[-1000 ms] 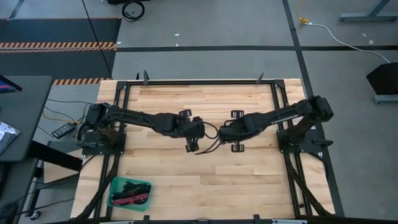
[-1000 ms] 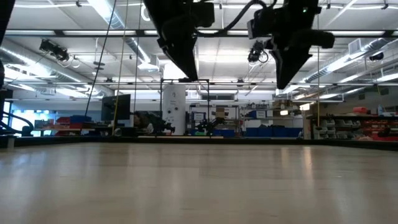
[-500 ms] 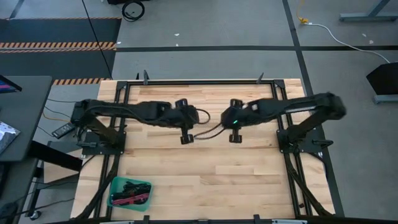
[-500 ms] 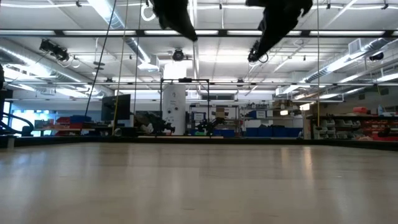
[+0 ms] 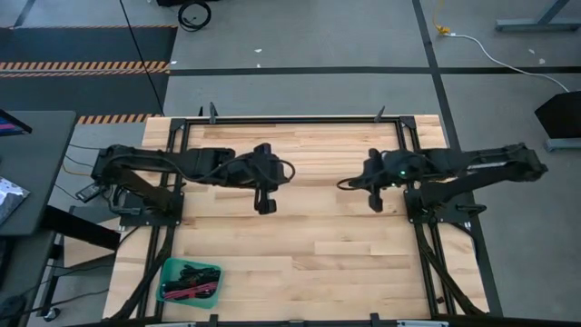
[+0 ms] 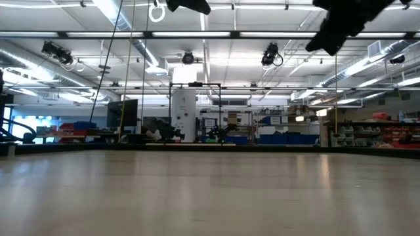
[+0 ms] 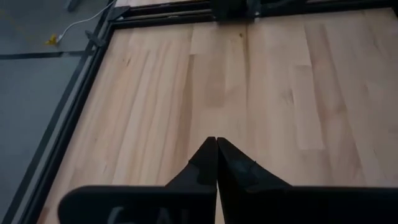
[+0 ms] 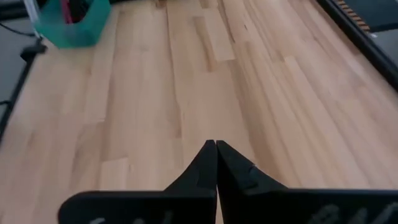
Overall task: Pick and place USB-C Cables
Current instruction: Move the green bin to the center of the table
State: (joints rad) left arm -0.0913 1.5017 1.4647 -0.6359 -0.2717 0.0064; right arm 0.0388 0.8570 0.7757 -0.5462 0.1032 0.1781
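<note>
Only from above, USB-C Cables fill teal tray; low view misses them.

Grey concrete floor with dark seams; yellow-and-black hazard strip on a black mat. Pale wood bench in black frame. Beyond: ceiling strip lights, blue bins, shelving.

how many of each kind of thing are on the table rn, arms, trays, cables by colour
arms: 2, left gripper and right gripper both shut, held above the bare wood
teal tray: 1, at the table's near left corner
cables: all in the tray, black and red ones, too tangled to count singly
total: 2 arms, 1 tray, 1 pile of cables
</note>
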